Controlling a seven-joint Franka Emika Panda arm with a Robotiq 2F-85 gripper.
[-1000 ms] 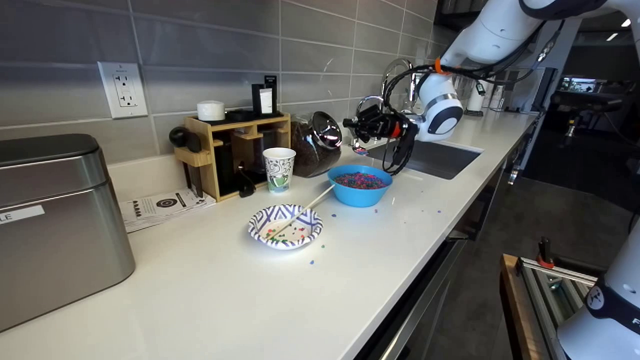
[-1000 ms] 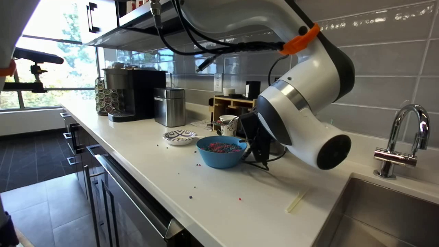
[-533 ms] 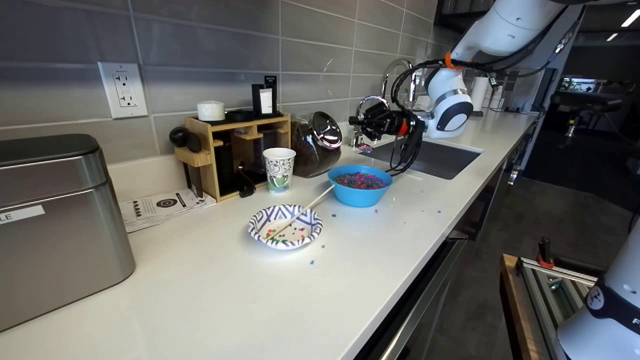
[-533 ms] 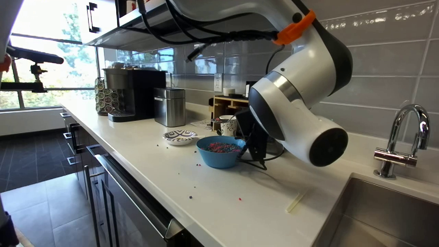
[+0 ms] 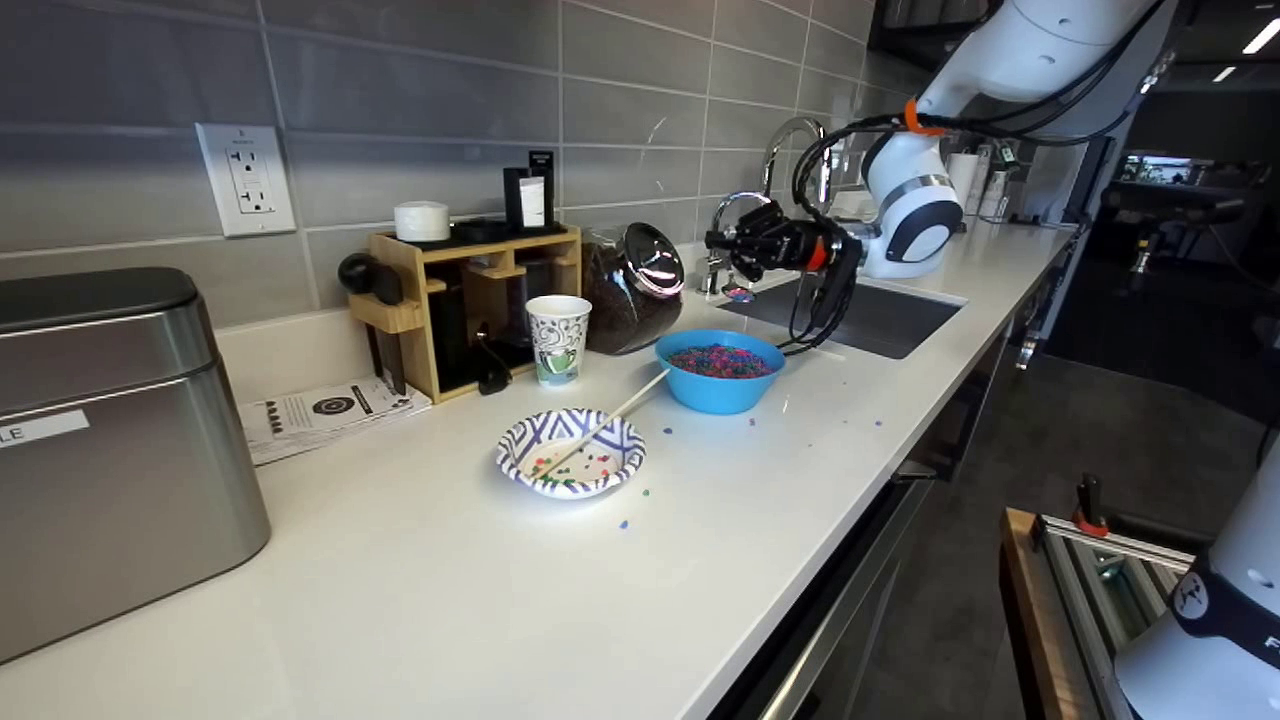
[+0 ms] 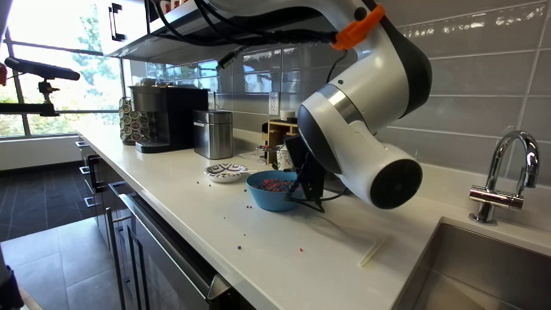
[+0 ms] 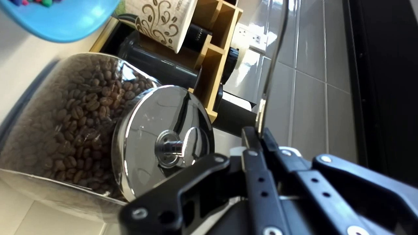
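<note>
Spoon (image 7: 271, 65) with beads (image 5: 739, 294) pinched by claw (image 7: 259, 132), seen above far rim of blue bowl (image 5: 722, 396) in both exterior views. Carrying step apparently in hand; level spoon called for next.

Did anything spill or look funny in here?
Yes! Some small coloured bits are scattered on the shiny white countertop, outside the round blue plastic bowl that holds lots more like them. They look spilled because they lie loose, away from the rest.
</note>
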